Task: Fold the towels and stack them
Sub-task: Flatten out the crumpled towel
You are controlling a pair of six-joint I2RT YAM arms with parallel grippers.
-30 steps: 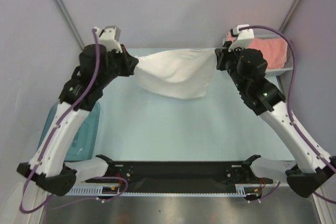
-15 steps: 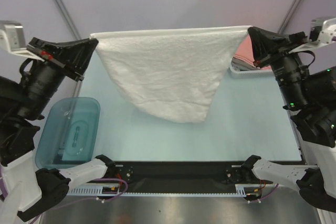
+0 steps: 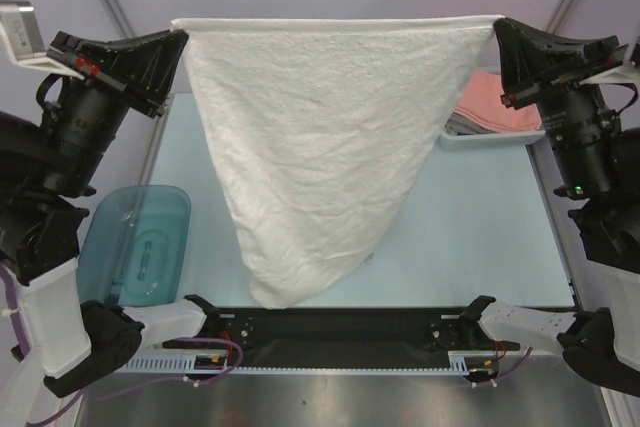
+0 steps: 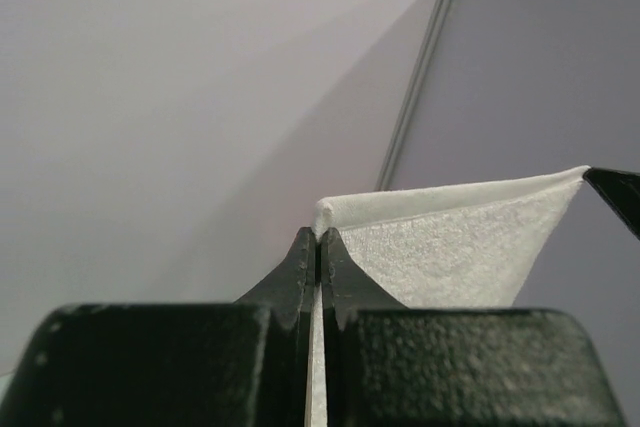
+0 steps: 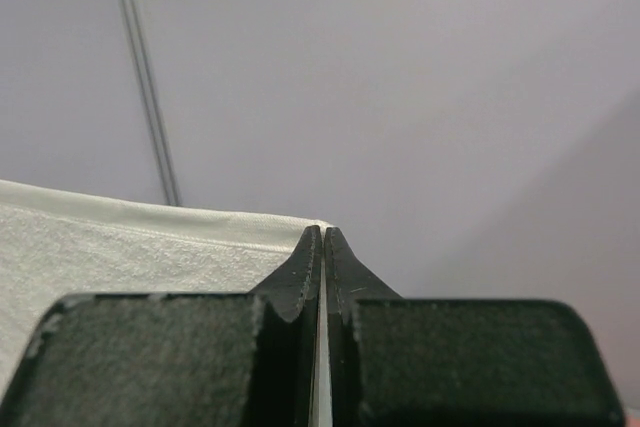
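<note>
A white towel hangs stretched between both grippers, high above the table, its top edge taut and its lower part tapering to a point near the front edge. My left gripper is shut on its left top corner, seen in the left wrist view. My right gripper is shut on its right top corner, seen in the right wrist view. A salmon-pink towel lies folded at the back right, partly hidden by the white towel. The grey towel lies under it, and the light blue towel is out of view.
A teal plastic tub stands at the left of the light blue table. The pink towel rests in a pale basket at the right back. Grey walls enclose the cell.
Both grippers have risen and moved apart, lifting the white towel off the table. It now hangs full length, with its tip near the front edge.
</note>
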